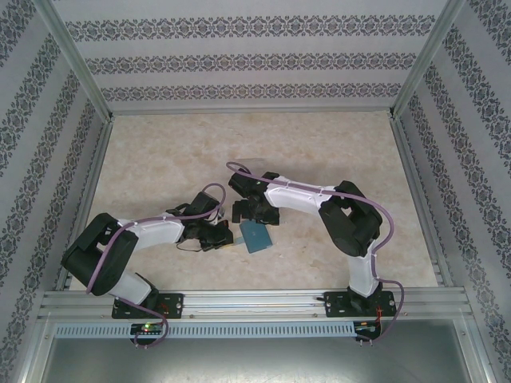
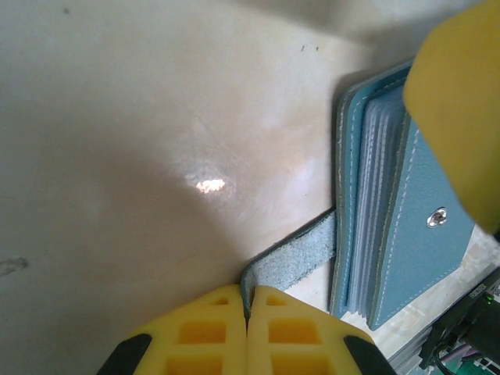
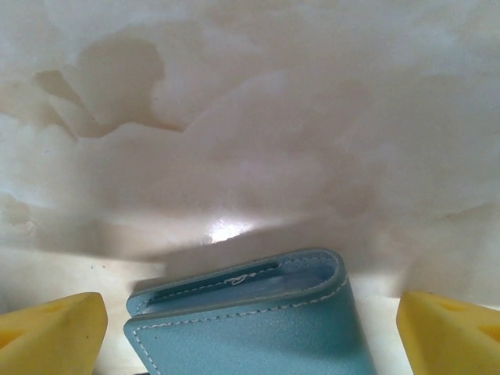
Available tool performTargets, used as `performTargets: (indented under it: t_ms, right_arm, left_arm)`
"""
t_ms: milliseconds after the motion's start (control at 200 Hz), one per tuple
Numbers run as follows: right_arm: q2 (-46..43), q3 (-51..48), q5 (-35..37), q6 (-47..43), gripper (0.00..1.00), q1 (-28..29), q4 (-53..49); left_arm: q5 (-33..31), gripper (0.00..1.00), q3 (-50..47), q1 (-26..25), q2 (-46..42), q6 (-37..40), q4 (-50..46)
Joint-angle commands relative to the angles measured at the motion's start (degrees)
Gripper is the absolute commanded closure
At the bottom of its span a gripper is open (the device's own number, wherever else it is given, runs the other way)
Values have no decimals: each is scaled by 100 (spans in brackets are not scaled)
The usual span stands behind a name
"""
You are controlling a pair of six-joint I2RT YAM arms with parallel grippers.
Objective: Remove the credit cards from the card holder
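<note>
The card holder (image 1: 256, 236), a teal-blue folded wallet, lies closed on the table between the two arms. My left gripper (image 2: 248, 301) is shut on the card holder's strap tab (image 2: 301, 254), which runs from the wallet's side to the yellow fingertips. Pale sleeve edges (image 2: 378, 211) show between the two panels of the card holder (image 2: 414, 234); the credit cards are hidden. My right gripper (image 3: 250, 336) stands open, one yellow finger (image 3: 51, 332) on each side of the card holder (image 3: 250, 320), neither touching it. From above, the left gripper (image 1: 224, 238) and the right gripper (image 1: 254, 214) flank the wallet.
The table (image 1: 160, 159) is pale marble-patterned, with patterned walls on three sides and a metal rail (image 1: 255, 302) at the near edge. A faint transparent plastic piece (image 1: 254, 165) lies behind the right arm. One finger (image 2: 461, 101) of the right gripper hangs on each side of the wallet.
</note>
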Motion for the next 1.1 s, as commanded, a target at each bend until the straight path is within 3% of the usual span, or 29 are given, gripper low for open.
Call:
performTargets:
  t_ms: [0, 704, 1094]
  right_arm:
    - [-65, 0, 217, 102, 7, 97, -241]
    - [-634, -221, 325, 7, 11, 106, -323]
    - [38, 51, -1, -132, 5, 104, -209]
  left_arm:
    - [-36, 100, -146, -21, 277, -28, 293]
    - [-123, 100, 30, 6, 386, 30, 33]
    - [-93, 100, 38, 1, 396, 25, 28]
